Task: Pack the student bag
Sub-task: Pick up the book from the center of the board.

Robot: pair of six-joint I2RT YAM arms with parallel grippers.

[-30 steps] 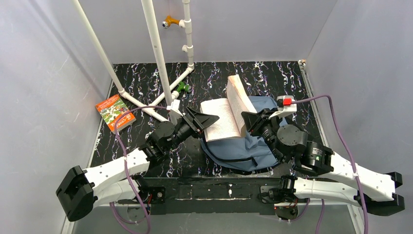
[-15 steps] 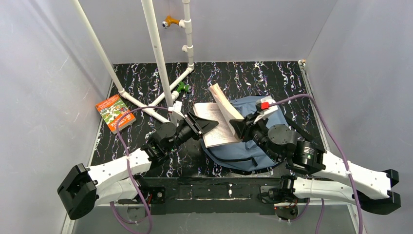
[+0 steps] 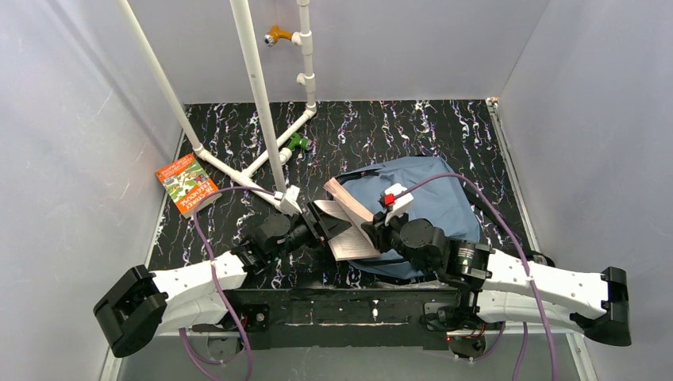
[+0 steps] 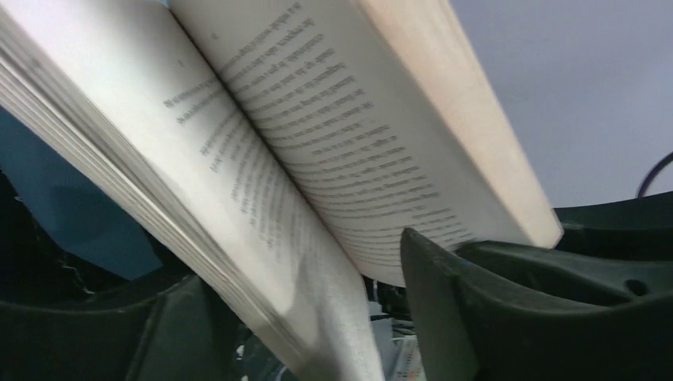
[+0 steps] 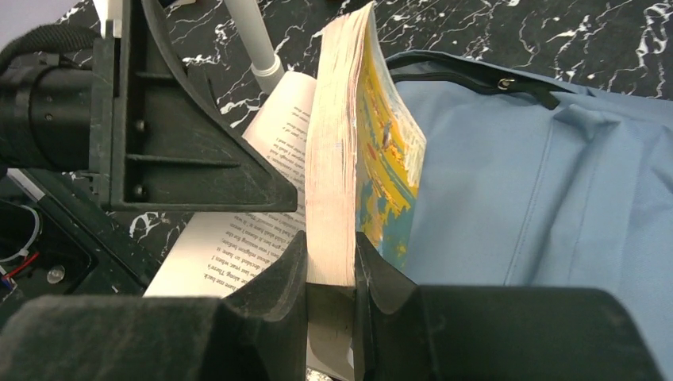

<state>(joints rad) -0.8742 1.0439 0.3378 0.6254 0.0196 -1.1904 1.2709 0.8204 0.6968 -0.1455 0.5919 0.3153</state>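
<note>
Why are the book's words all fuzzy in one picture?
Left wrist view: the open book fills the picture, probably too close to the lens, so its print is soft and unreadable, and a shadow lies low on the page. Right wrist view: its page edges and yellow cover look sharp. Top view: even light, but the print is too small to read.

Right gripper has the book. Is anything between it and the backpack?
Nothing visible. The open book, pinched in the right gripper, stands right beside the student bag with no object between them. The left gripper is on the book's page side, away from the bag. Whether the bag's zipper is open cannot be told.
</note>
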